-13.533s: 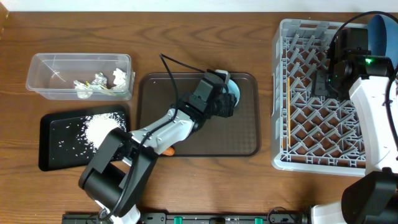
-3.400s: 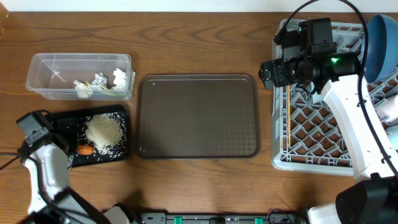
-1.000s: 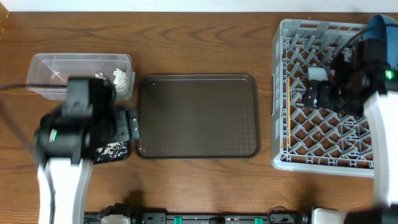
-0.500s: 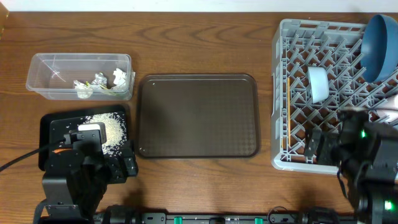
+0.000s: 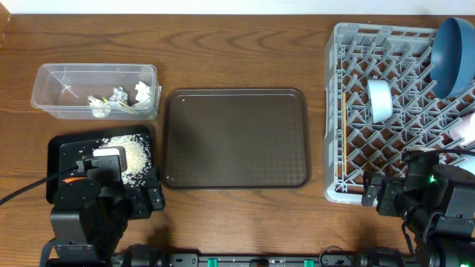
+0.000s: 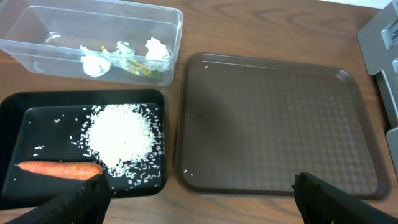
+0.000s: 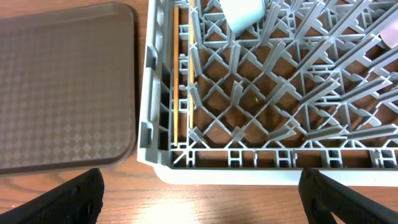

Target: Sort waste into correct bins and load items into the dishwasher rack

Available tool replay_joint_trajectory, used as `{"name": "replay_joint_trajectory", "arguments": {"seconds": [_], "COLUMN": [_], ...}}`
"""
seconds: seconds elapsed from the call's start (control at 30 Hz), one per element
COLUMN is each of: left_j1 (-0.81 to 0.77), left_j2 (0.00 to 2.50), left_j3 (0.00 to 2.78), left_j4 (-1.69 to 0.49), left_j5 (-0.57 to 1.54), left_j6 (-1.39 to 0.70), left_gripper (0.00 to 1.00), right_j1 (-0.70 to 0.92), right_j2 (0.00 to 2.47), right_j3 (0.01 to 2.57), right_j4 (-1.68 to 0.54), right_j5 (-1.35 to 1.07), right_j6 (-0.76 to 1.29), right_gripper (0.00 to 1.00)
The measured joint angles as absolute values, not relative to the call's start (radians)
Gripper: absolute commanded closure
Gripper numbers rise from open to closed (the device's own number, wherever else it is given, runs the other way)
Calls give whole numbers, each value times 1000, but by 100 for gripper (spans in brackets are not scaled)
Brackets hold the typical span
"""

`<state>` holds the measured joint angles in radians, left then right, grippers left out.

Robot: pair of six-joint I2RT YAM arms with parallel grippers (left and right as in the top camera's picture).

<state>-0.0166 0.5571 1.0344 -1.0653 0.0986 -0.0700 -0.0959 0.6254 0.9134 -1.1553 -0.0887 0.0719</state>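
Rice [image 6: 121, 134] and carrot [image 6: 59, 168] lie in black tray [image 6: 37, 124]; tissue [image 6: 157, 48] & yellow wrapper [image 6: 143, 65] in clear tub [image 6: 37, 25] just beyond it. Brown serving tray [image 5: 237, 141] sits betw. bins and rack [image 5: 386, 148] on counter [image 5: 245, 44]. Rack holds dark blue plate [image 5: 453, 48] propped at far right corner, light blue cup [image 5: 379, 101] on its side among pegs, chopsticks [image 7: 177, 81] along left wall. Left hand [image 6: 199, 186] near black tray, fingers spread, nothing held. Right hand [image 7: 199, 180] over rack's near edge, also released, empty.
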Motion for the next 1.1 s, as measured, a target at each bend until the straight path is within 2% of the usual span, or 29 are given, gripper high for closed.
{"name": "replay_joint_trajectory", "arguments": {"seconds": [0.37, 0.7, 0.97, 1.1], "left_j1": [-17, -17, -17, -17], "left_j2": [557, 557, 557, 557], "left_j3": [1034, 1032, 1031, 1031], "left_j4": [-1065, -1065, -1065, -1065], "left_j5": [99, 99, 99, 99], "left_j6": [-70, -70, -70, -70], "left_gripper": [4, 4, 4, 4], "right_j1": [-84, 21, 31, 31], "right_j2": [562, 265, 41, 13], "right_j3": [898, 709, 449, 347], "right_j4": [-1132, -823, -551, -401], "right_j5": [-59, -46, -44, -44], "right_j6": [72, 72, 71, 64], "right_gripper": [1, 1, 1, 1]}}
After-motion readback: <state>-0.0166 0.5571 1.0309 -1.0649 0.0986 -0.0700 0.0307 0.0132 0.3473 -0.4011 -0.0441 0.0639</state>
